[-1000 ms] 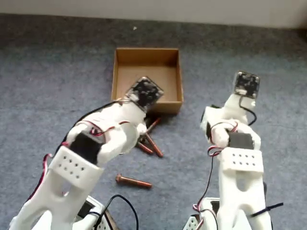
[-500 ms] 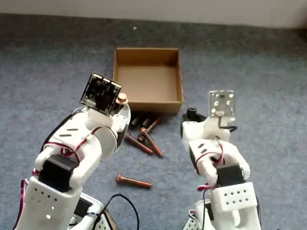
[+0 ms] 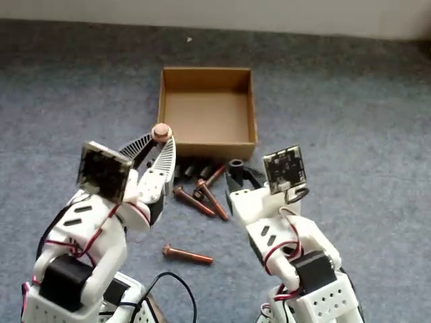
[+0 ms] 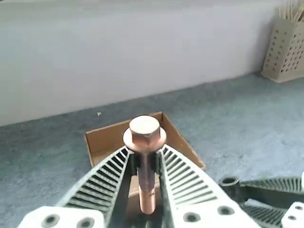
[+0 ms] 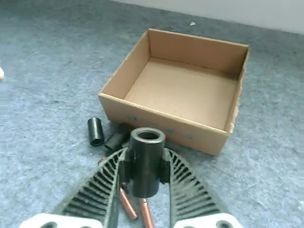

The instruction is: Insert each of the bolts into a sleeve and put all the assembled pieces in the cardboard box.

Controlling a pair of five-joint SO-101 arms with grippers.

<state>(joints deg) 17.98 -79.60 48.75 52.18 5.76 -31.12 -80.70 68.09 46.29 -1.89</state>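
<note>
Copper is the colour of the bolt (image 4: 144,137) clamped in the left gripper (image 4: 145,156). It has a smooth round shank and a hexagonal head on a broad flange. It stands head uppermost, raised above the carpet (image 3: 350,114) just in front of the cardboard box (image 3: 209,145). The right gripper (image 5: 145,159) is clenched on a sleeve (image 5: 147,142), a short matt black tube with its round bore facing up. It holds the sleeve upright near the box's front wall, apart from the bolt.

Both grippers have plastic fingers (image 4: 183,173), white on the left and dark grey on the right, built as ribbed, tapering lattices. The box is plain brown card, square, shallow and open-topped, resting on a grey-blue, short-piled carpet. A cluster of loose bolts (image 3: 202,195) lies crossed on the carpet before the box, and a single bolt (image 3: 187,254) lies nearer the arms. Several loose sleeves (image 5: 95,131) lie on their sides against the box's front wall.

Half a second ago the left wrist was closer to the box. It has since drawn back toward its base, bolt still in its grip. The right gripper has swung leftward with the sleeve, narrowing the gap between the two. A second ago the left arm was bent low over the cluster and the right stood farther out to the side.
</note>
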